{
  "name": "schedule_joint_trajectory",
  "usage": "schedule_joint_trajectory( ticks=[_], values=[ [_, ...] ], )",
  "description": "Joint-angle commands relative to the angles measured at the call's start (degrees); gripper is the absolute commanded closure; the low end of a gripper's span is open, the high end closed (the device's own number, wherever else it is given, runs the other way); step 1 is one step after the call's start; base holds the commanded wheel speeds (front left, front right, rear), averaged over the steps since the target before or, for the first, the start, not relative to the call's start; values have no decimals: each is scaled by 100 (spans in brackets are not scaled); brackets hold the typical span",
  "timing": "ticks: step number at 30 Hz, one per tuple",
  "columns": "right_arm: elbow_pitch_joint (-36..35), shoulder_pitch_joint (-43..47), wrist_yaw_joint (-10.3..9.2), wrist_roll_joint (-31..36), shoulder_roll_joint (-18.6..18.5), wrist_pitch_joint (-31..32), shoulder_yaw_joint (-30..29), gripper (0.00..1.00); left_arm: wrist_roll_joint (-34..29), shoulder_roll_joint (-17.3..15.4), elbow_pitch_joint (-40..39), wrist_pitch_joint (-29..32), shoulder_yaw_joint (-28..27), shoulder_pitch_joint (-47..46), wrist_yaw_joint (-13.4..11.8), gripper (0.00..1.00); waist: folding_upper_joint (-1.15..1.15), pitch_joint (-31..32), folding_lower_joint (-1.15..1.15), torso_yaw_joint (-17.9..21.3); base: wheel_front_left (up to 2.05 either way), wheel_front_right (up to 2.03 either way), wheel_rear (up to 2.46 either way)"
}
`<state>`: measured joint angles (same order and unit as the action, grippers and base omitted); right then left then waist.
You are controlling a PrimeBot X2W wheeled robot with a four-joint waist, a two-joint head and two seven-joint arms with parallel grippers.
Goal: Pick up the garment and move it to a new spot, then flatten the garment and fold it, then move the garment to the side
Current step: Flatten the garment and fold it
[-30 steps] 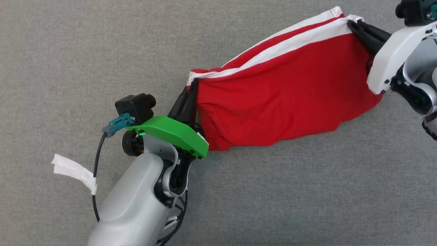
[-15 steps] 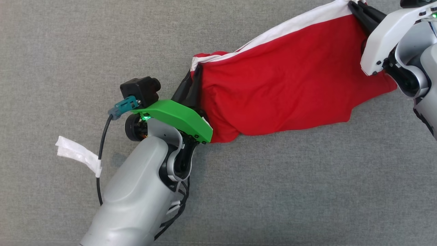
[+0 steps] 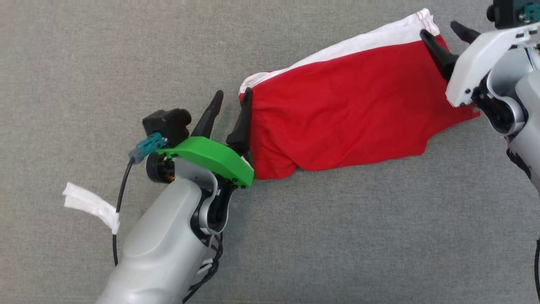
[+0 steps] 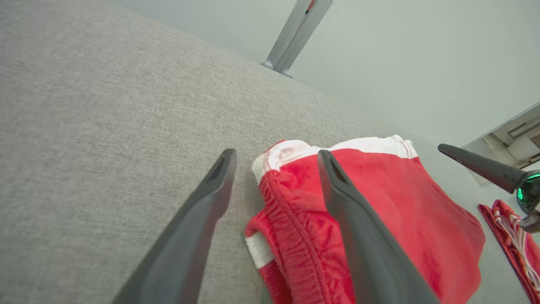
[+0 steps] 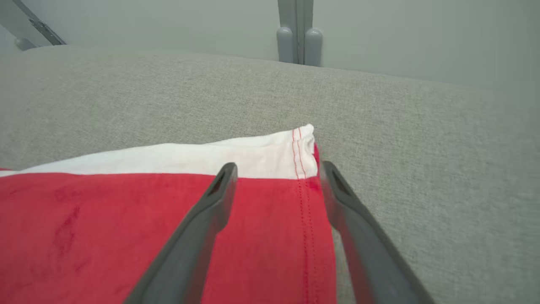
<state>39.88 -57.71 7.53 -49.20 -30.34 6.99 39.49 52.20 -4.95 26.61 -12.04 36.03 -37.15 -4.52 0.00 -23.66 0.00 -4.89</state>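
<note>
The red garment (image 3: 346,109) with a white stripe along its far edge lies folded on the grey cloth surface (image 3: 84,63). My left gripper (image 3: 233,93) stands open at its left end, one finger beside the cloth and one over its elastic edge (image 4: 295,219). In the left wrist view the left gripper (image 4: 276,153) has the garment's white corner between its spread fingers. My right gripper (image 3: 438,29) is open at the garment's far right corner. In the right wrist view the right gripper (image 5: 278,165) straddles the stitched hem (image 5: 303,152), holding nothing.
A white tape tag (image 3: 90,205) hangs from the left arm's cable. Grey metal legs (image 5: 298,33) stand past the surface's far edge. A red strip with white cord (image 4: 510,236) lies at the left wrist view's right edge, under a finger (image 4: 476,164) of the right gripper.
Both grippers have opened and let go of the garment's ends. The garment has settled on the surface, and both grippers have drawn back a little from the ends.
</note>
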Motion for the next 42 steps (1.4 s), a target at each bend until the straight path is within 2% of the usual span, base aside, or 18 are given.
schedule_joint_trajectory(
  ticks=[1, 6, 8, 10, 17, 22, 30, 35, 42],
  values=[
    [48, 128, -9, -119, -45, 61, -50, 0, -145, -104, -2, -99, -10, 162, 38, 0, 0, 282, 0, -61, 0, 0, 0],
    [207, 460, -8, -363, -124, 120, -228, 0, -648, -391, -213, -314, -325, 489, 47, 0, 0, 613, 0, -93, 0, 0, 0],
    [292, 554, -8, -450, -83, 177, -317, 0, -1165, -510, -480, -325, -561, 586, 9, 0, 0, 695, 0, -97, 0, 0, 0],
    [399, 625, -8, -557, -26, 243, -420, 0, -1562, -469, -768, -306, -909, 912, 72, 0, 0, 755, 0, -97, 0, 0, 0],
    [856, 736, -6, -790, 167, 293, -799, 0, -2763, -332, -1394, -305, -1981, 1555, 647, 0, 0, 756, 0, -194, 0, 0, 0],
    [1344, 582, -5, -652, 248, 227, -963, 0, -3339, -216, -1455, -306, -2441, 1811, 950, 0, 0, 641, 0, -297, 0, 0, 0],
    [2006, 224, -6, -414, 445, 231, -1099, 0, -3538, 69, -1547, -307, -3015, 1930, 1111, 0, 0, 415, 0, -465, 0, 0, 0],
    [2405, -7, -6, -247, 588, 267, -1109, 0, -3568, 159, -1522, -307, -3103, 1865, 1161, 0, 0, 295, 0, -585, 0, 0, 0],
    [2782, 73, -6, -26, 836, 803, -831, 0, -3574, 196, -1460, -307, -3091, 1789, 1196, 0, 0, 230, 0, -637, 0, 0, 0]
  ],
)
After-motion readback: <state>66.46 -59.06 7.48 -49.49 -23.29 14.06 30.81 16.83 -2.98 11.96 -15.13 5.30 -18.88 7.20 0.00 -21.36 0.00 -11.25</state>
